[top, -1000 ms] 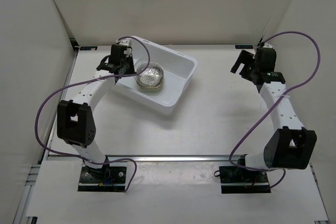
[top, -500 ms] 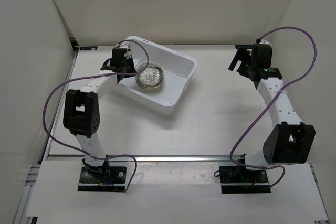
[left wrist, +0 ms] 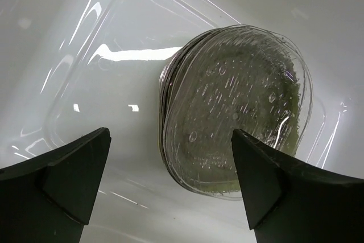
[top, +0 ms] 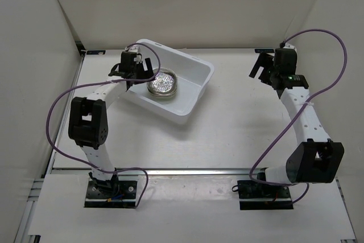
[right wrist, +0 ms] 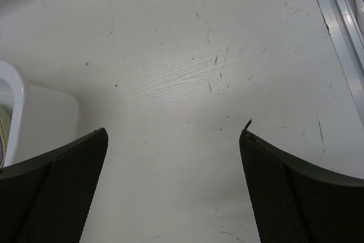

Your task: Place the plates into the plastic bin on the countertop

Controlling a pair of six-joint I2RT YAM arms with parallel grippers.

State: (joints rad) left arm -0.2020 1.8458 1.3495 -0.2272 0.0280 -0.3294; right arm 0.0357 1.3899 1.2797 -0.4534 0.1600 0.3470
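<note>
Your left gripper [top: 141, 72] hangs over the left side of the large white rectangular plastic bin [top: 193, 102], which sits at an angle on the far left part of the flat white countertop [top: 239, 129]. In the left wrist view this gripper [left wrist: 169, 140] points down into the bin, its two dark fingers [left wrist: 62, 180] spread wide with nothing between them. Under that gap lies the stack of small shallow plates [left wrist: 239, 101], flat on the bin's glossy floor [left wrist: 85, 72]. The top plate is round, clear and glassy, and its surface is dimpled. A greenish-yellow tint shows through it from below, and thin layered edges show along the left side of the stack. You cannot count the plates under it from here. From above, the stack [top: 162, 82] rests in the left half of the bin, near the wall under your left gripper and apart from the right-hand wall. Your right gripper [top: 259, 69] is well away from the bin, near the far right corner of the countertop. In its wrist view that gripper [right wrist: 173, 135] also stands wide open and holds nothing. Only bare, scratched countertop lies below it. A rounded corner of the bin [right wrist: 34, 123] shows at the left edge, and a metal rail [right wrist: 341, 32] runs along the upper right.
</note>
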